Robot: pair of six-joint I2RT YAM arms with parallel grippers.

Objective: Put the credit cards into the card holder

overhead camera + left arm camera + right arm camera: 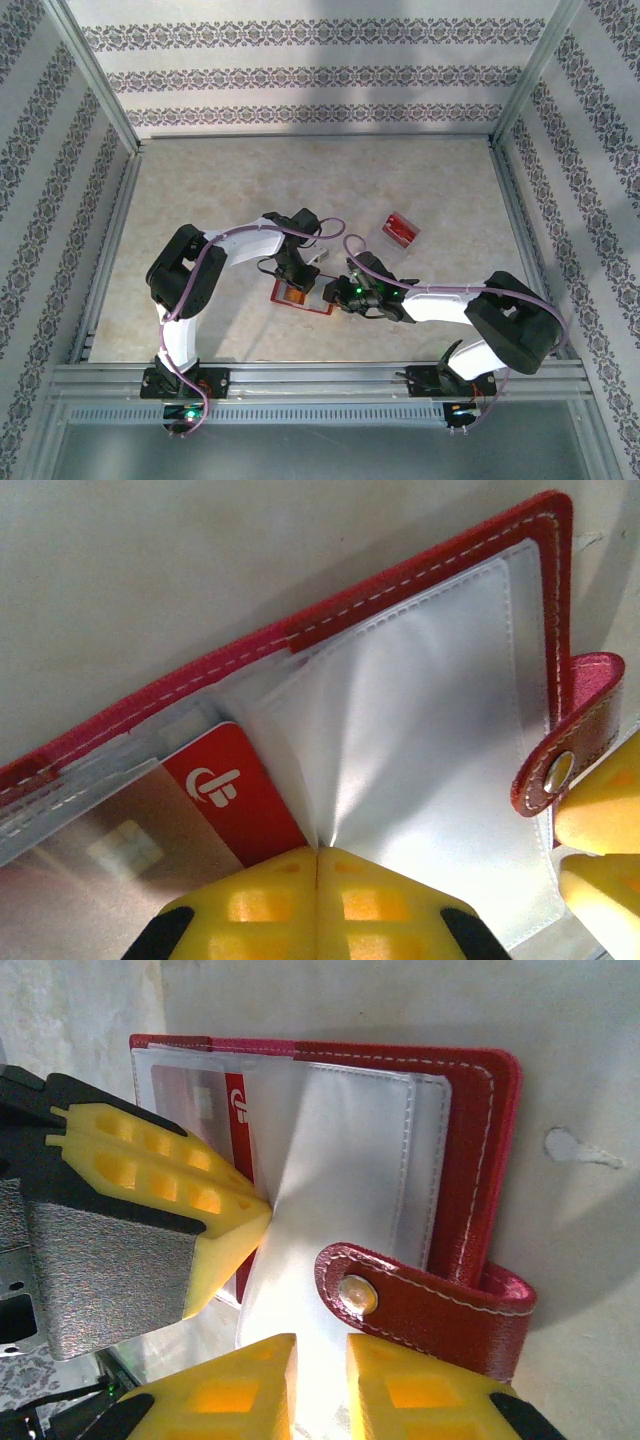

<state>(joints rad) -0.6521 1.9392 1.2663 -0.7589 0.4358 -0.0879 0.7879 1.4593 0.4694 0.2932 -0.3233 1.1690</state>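
Note:
The card holder (300, 296) lies open on the table, a red wallet (475, 1150) with clear sleeves and a clasp tab (420, 1305). One red credit card (238, 798) with a white logo sits inside a left-hand sleeve (238, 1110). My left gripper (318, 852) is shut on the edge of a clear sleeve at the fold, lifting it. My right gripper (321, 1348) hovers at the holder's near edge beside the tab, its jaws a narrow gap apart with the sleeve sheet showing between them. From above, both grippers (300, 272) (342, 293) meet over the holder.
A small clear tray (401, 230) holding something red stands on the table to the back right of the holder. Metal rails frame the table on all sides. A small white mark (580, 1148) shows on the table surface beside the holder.

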